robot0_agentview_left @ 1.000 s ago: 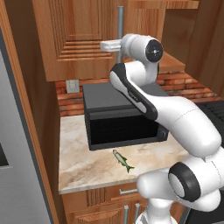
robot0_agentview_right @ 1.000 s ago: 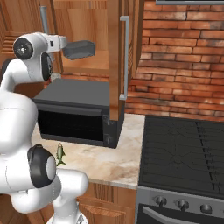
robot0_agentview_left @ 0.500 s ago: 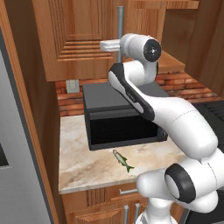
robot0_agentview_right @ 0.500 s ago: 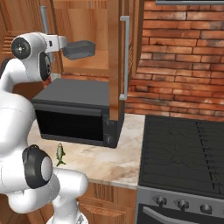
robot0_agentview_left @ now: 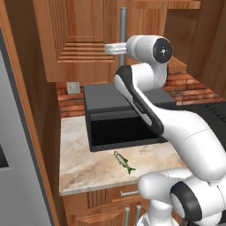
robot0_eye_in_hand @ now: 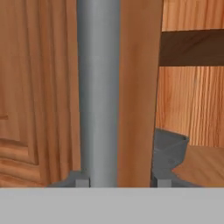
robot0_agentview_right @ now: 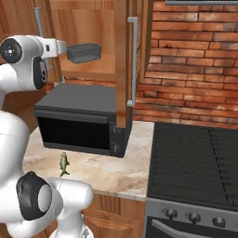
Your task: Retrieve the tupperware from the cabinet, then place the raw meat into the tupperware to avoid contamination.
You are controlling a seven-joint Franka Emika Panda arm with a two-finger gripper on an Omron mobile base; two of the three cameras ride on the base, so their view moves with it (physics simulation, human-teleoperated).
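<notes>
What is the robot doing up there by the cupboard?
The robot's gripper is up at the cabinet, its fingers on either side of a door edge and silver handle. The tupperware sits on the shelf inside. The fish lies on the counter by the microwave.

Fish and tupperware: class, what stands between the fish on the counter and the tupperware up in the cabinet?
The black microwave, in the right base view: fish below, tupperware on the cabinet shelf above.
</notes>
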